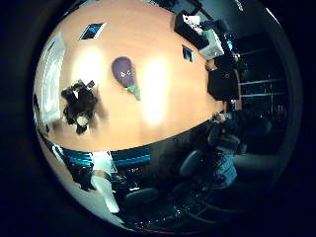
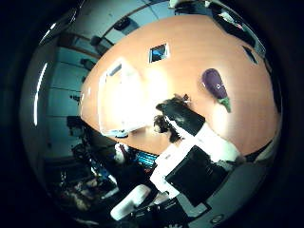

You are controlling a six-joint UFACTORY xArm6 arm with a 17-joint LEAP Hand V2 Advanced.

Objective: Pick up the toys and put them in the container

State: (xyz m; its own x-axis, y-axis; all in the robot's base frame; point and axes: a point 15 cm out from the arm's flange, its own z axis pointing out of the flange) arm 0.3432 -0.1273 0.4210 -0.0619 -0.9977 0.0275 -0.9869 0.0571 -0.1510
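A: Where are your toys?

B: The purple plush aubergine with a green stalk [image 1: 125,74] lies flat in the upper middle of the little-finger view, alone on the orange wooden worktop [image 1: 163,44]. The dark furry plush toy [image 1: 79,105] sits at the left, just beside the clear plastic container [image 2: 118,102], which looks empty.

A: And your hand?

B: The white and black hand [image 2: 199,161] hangs high above, holding nothing; you cannot tell how its fingers stand.

A: Anything in your way?

B: Little. Black boxes and a white bin [image 1: 213,44] stand at the far edge, well apart.
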